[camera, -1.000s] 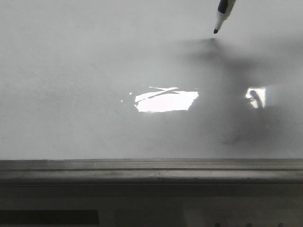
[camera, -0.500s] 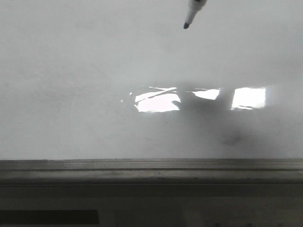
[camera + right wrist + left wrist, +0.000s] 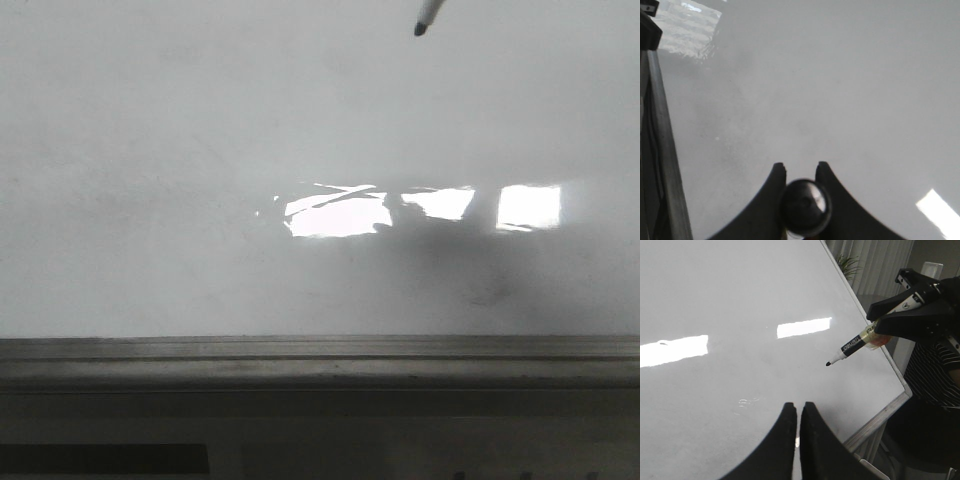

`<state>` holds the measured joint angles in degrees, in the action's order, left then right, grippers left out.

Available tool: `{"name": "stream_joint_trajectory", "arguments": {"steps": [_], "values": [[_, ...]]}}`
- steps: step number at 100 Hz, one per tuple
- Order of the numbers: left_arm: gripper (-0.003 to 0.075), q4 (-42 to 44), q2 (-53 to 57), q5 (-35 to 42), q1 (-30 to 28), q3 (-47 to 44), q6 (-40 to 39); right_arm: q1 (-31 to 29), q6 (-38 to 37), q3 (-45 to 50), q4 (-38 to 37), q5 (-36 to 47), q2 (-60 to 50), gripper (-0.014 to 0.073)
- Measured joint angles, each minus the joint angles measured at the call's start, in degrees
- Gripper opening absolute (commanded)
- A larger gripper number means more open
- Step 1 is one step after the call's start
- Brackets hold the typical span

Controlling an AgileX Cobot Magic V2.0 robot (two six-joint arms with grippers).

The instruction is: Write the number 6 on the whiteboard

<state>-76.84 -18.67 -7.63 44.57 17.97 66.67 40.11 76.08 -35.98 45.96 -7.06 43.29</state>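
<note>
R claw [image 3: 875, 330] holds marker [image 3: 852, 344], tip just above whiteboard [image 3: 740, 300].

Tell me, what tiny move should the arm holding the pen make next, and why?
Probably lower the marker until its tip touches the whiteboard. The right gripper has its fingers shut on the marker, the tip hangs in the air, and no stroke of a 6 shows anywhere on the board.

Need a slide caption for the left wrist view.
Right gripper holds an uncapped marker, tip just above the blank whiteboard; left gripper shut, empty.
</note>
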Motion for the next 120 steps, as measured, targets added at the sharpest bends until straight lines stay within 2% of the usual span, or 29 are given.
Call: {"name": "stream_joint_trajectory", "arguments": {"steps": [7, 10, 15, 22, 26, 34, 52, 92, 108, 120], "values": [[-0.0020, 0.0, 0.0, 0.0, 0.0, 0.0, 0.0, 0.0, -16.5, 0.0, -16.1, 1.6, -0.2, -0.0044], [-0.0020, 0.0, 0.0, 0.0, 0.0, 0.0, 0.0, 0.0, -26.3, 0.0, -23.8, 2.5, -0.3, -0.0044], [-0.0020, 0.0, 0.0, 0.0, 0.0, 0.0, 0.0, 0.0, -41.2, 0.0, -40.8, 4.1, -0.3, -0.0044], [-0.0020, 0.0, 0.0, 0.0, 0.0, 0.0, 0.0, 0.0, -60.2, 0.0, -59.4, 7.5, -0.3, -0.0044], [-0.0020, 0.0, 0.0, 0.0, 0.0, 0.0, 0.0, 0.0, -67.8, 0.0, -65.8, 9.3, -0.3, -0.0044], [-0.0020, 0.0, 0.0, 0.0, 0.0, 0.0, 0.0, 0.0, -74.6, 0.0, -73.4, 10.3, -0.2, -0.0044], [-0.0020, 0.0, 0.0, 0.0, 0.0, 0.0, 0.0, -0.8, -78.4, 0.6, -76.8, 11.7, 0.1, -0.0043], [-0.0020, 0.0, 0.0, 0.0, 0.0, 0.0, 0.0, -1.3, -78.9, 3.6, -77.8, 17.5, 6.7, -0.0043], [-0.0020, 0.0, 0.0, 0.0, 0.0, 0.0, 0.0, -4.1, -78.5, 3.6, -77.8, 19.3, 7.7, -0.0043], [-0.0020, 0.0, 0.0, 0.0, 0.0, 0.0, 0.0, -7.4, -78.5, 3.6, -74.8, 21.6, 8.1, -0.0043]]}}
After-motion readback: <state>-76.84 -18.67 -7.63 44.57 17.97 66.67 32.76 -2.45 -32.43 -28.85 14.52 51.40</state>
